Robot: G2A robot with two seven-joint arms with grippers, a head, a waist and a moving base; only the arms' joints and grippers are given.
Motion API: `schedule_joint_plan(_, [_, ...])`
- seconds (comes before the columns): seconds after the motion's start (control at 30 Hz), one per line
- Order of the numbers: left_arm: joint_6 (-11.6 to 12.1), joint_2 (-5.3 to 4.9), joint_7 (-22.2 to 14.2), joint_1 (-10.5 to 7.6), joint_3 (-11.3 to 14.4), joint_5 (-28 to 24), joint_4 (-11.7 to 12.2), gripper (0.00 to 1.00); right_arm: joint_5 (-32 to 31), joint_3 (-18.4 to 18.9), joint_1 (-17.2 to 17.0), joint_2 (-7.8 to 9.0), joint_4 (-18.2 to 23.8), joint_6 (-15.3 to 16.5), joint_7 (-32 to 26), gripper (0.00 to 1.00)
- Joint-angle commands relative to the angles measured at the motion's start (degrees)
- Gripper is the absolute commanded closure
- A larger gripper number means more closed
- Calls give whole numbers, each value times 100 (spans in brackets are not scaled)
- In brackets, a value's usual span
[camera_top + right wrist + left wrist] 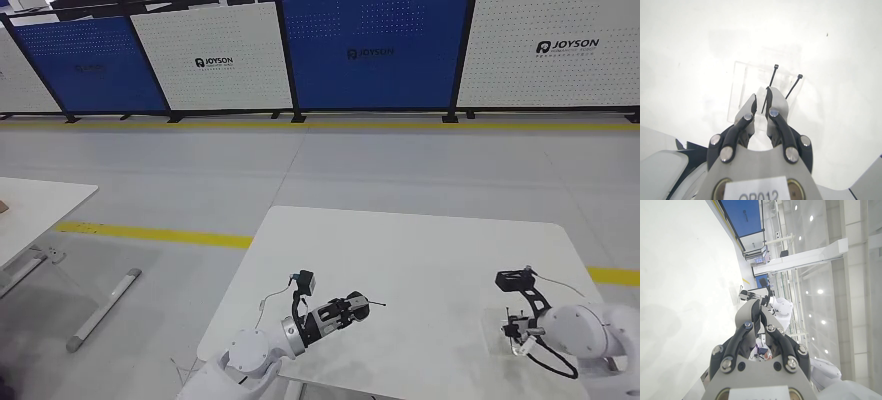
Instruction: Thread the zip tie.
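**Narrowly parted end effector straddles zip tie on clear tray**

Closest to the robot, the right end effector [761,92] hangs over a clear tray [738,91] at the near right of the white surface [430,250], its fingers a small gap apart. One black zip tie [773,75] runs through that gap, close against one pad, with its head pointing away from the wrist. A second zip tie [794,86] lies just beside it on the same tray, apart from the fingers. At the near left, the left end effector [358,304] is held above the surface with its pads pressed together, and a thin black strip [376,300] juts from its tip. Beyond the surface's far edge, a yellow floor line [150,234] crosses the grey floor in front of blue and white panels [375,50].
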State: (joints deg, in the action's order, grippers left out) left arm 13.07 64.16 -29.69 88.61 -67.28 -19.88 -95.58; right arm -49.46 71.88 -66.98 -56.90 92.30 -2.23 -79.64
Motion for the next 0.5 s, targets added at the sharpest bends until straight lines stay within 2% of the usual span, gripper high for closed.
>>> schedule_joint_plan(0.0, [0, 0, 0, 0, 0, 0, 0, 100, 0, -23, 11, 24, 4, -87, 0, 83])
schedule_joint_plan(0.2, [0, 0, 0, 0, 0, 0, 0, 100, -2, 1, -19, 90, 106, -283, 0, 78])
schedule_joint_plan(0.47, [0, 0, 0, 0, 0, 0, 0, 100, 7, -63, -29, 157, 153, -431, 0, 78])
